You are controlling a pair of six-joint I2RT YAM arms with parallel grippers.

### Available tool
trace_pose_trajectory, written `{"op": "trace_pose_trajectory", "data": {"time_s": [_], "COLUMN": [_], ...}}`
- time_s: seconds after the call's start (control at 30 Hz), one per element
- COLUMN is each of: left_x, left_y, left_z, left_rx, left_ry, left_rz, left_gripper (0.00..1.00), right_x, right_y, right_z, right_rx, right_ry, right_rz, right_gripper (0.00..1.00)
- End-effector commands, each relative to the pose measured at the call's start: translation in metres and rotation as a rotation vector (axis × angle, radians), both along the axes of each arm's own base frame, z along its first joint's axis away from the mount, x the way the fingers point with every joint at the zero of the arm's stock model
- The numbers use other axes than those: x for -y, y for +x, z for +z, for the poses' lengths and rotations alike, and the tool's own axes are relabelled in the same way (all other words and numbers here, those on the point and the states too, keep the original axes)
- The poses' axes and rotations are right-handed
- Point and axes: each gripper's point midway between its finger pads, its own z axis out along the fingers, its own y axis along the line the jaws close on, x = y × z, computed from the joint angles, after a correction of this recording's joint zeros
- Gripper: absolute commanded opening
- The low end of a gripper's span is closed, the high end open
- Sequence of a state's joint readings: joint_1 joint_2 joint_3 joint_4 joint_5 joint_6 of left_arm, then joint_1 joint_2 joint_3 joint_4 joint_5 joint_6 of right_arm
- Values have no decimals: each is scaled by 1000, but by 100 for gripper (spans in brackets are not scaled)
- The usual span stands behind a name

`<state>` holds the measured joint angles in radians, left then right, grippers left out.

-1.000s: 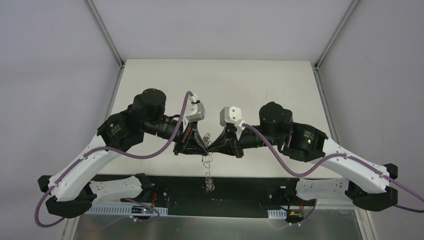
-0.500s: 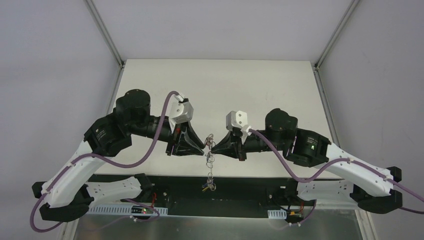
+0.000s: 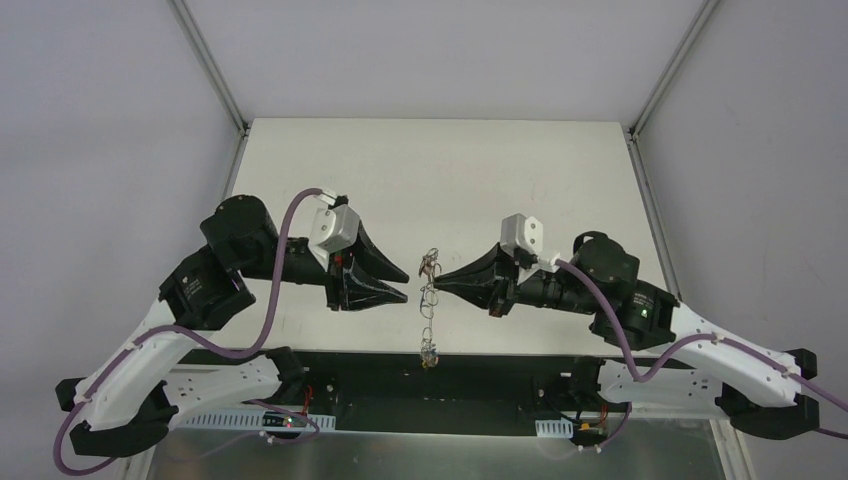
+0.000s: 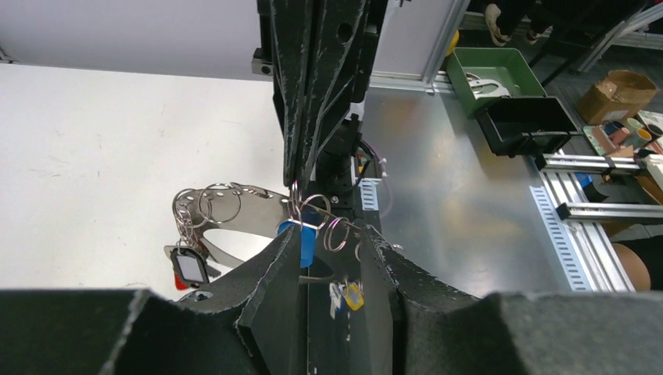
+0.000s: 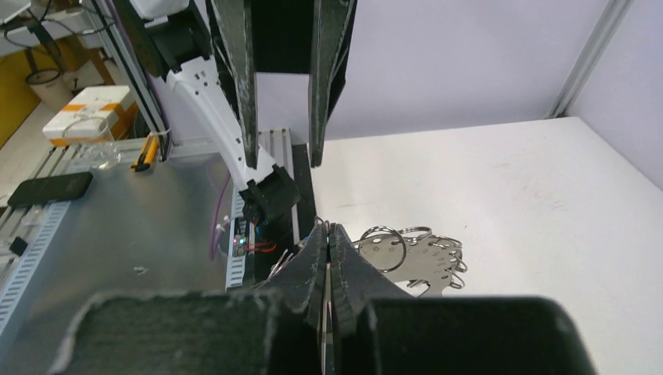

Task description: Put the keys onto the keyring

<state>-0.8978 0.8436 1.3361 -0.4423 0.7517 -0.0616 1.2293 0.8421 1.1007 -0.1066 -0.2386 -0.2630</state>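
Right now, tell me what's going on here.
The right gripper has its jaws shut on the keyring, holding it in the air near the front edge of the table so that it dangles. The left gripper faces it with jaws open, close to the ring but gripping nothing. A blue key and a yellow key hang among the rings.

Grippers: 2 (left gripper [image 3: 405, 285], right gripper [image 3: 441, 284]). Keyring [image 3: 428, 300]: 1. Keys seen: 3 (blue key [image 4: 306, 244], yellow key [image 4: 353, 295], red key [image 4: 188, 268]).
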Motion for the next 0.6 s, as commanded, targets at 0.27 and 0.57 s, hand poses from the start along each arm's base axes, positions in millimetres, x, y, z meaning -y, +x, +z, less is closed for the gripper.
{"op": "trace_pose_trajectory", "data": {"time_s": [0.27,0.57], "left_x": [22,26], "left_y": [16,18], "left_z": [21,14], "left_rx": [42,30], "left_ry": [-131,-127], "left_rz": [11,6], "left_gripper": [35,33], "right_x": [13,19], "right_y": [4,0], "right_z": [68,71], "right_rx": [26,26], "right_ry": [306,327], "right_rz": [-56,-45], "right_gripper": [0,0]}}
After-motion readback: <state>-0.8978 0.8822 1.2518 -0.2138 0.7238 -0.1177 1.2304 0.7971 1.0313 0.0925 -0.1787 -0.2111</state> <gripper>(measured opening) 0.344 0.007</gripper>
